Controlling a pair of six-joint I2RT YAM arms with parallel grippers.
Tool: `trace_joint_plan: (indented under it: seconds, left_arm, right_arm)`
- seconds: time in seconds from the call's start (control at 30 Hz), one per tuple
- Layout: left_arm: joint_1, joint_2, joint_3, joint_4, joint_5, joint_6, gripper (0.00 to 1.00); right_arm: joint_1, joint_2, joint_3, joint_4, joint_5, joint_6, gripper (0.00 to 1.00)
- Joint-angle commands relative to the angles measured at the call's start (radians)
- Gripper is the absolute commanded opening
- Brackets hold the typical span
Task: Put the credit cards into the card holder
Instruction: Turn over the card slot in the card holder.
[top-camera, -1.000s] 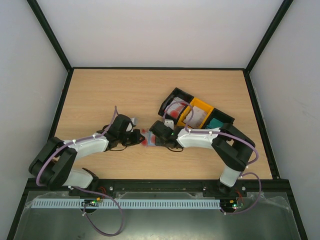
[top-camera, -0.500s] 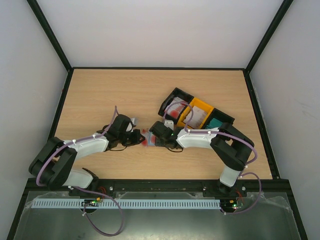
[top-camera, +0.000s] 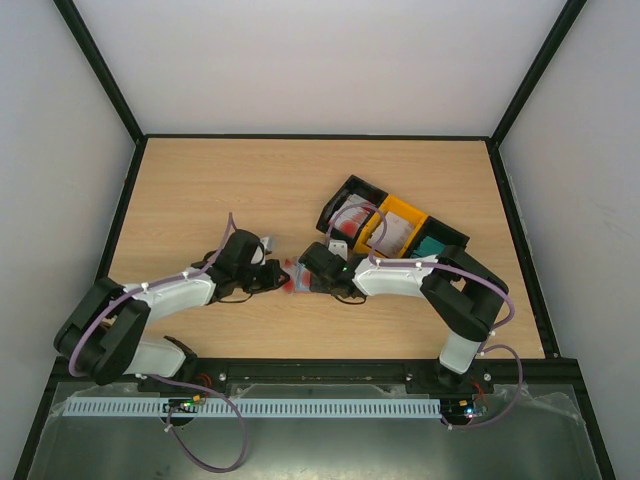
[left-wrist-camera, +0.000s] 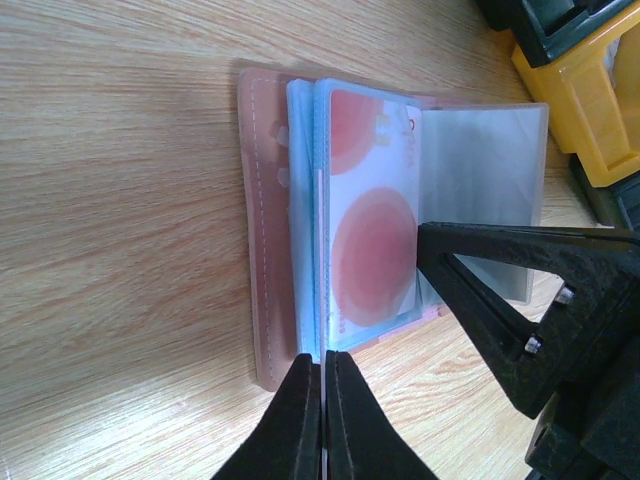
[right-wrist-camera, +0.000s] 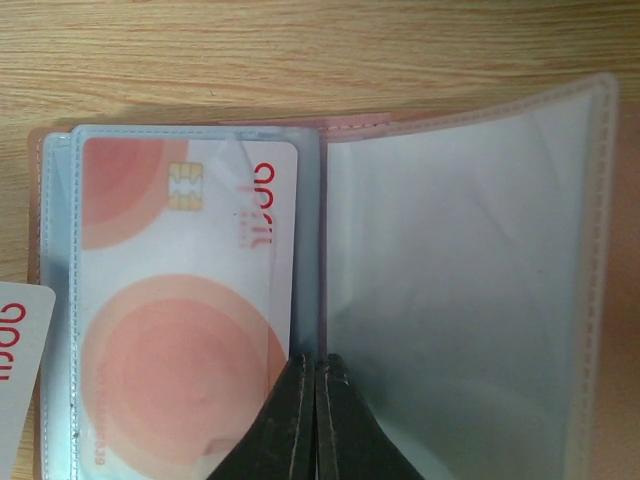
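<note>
Nothing's moved: left gripper (left-wrist-camera: 322, 362) clenched on a card at the holder's edge at 6 o'clock, right gripper (right-wrist-camera: 315, 366) clenched empty, pinning the holder; other card (right-wrist-camera: 190, 330) seated.

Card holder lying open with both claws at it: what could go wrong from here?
1. The left gripper and right gripper, both shut, sit close together over the card holder; they might collide.
2. The holder lies unfixed on the table, so a tug could drag it.
3. A red-and-white card outside the sleeves is held at the holder's edge by the left gripper and could be knocked aside.
</note>
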Motion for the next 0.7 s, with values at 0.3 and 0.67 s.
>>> trace_joint_plan:
  seconds: [0.3, 0.67]
  left_arm:
    - [-0.007, 0.039, -0.007, -0.006, 0.038, 0.027, 0.03]
    - [-0.013, 0.011, -0.008, 0.021, 0.095, 0.034, 0.03]
  right_arm:
    - [-0.005, 0.025, -0.022, -0.003, -0.007, 0.009, 0.02]
    - [-0.006, 0.009, -0.029, 0.016, -0.012, 0.014, 0.03]
